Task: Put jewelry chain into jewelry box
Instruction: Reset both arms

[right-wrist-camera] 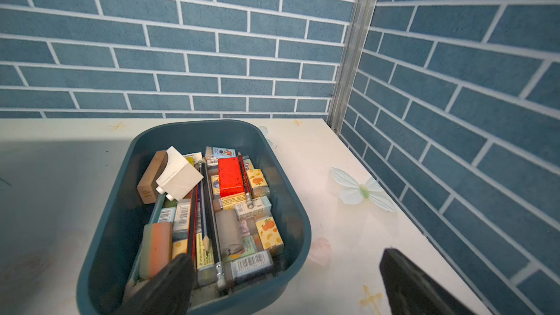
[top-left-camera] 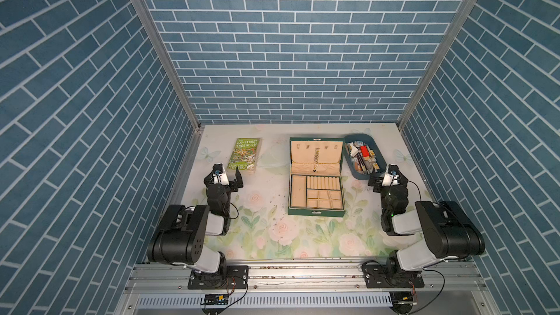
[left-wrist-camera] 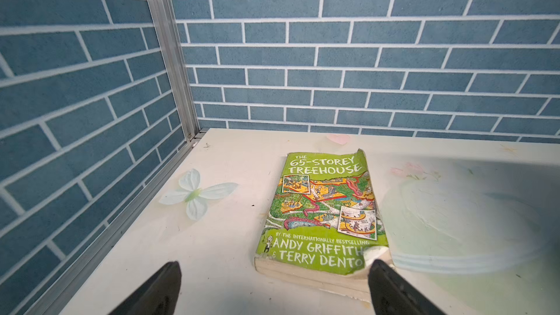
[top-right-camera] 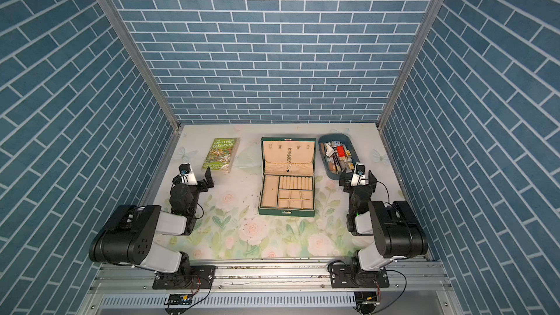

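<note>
The jewelry box [top-left-camera: 315, 212] [top-right-camera: 286, 212], dark green with beige lining, lies open in the middle of the table in both top views. The jewelry chain [top-left-camera: 317, 159] [top-right-camera: 289, 157] runs down the inside of the lid from a hook, its small dark end near the hinge. My left gripper [top-left-camera: 227, 174] [top-right-camera: 197, 174] [left-wrist-camera: 274, 268] is open and empty, left of the box, by a book's near edge. My right gripper [top-left-camera: 388, 175] [top-right-camera: 357, 175] [right-wrist-camera: 286, 256] is open and empty, right of the box, over the near end of a blue tray. Neither wrist view shows box or chain.
A green paperback book [top-left-camera: 245, 156] [top-right-camera: 220, 154] [left-wrist-camera: 324, 213] lies at the back left. A blue oval tray [top-left-camera: 346, 153] [top-right-camera: 321, 150] [right-wrist-camera: 194, 125] of erasers and pencils stands at the back right, close to the box's lid. Brick-patterned walls close three sides.
</note>
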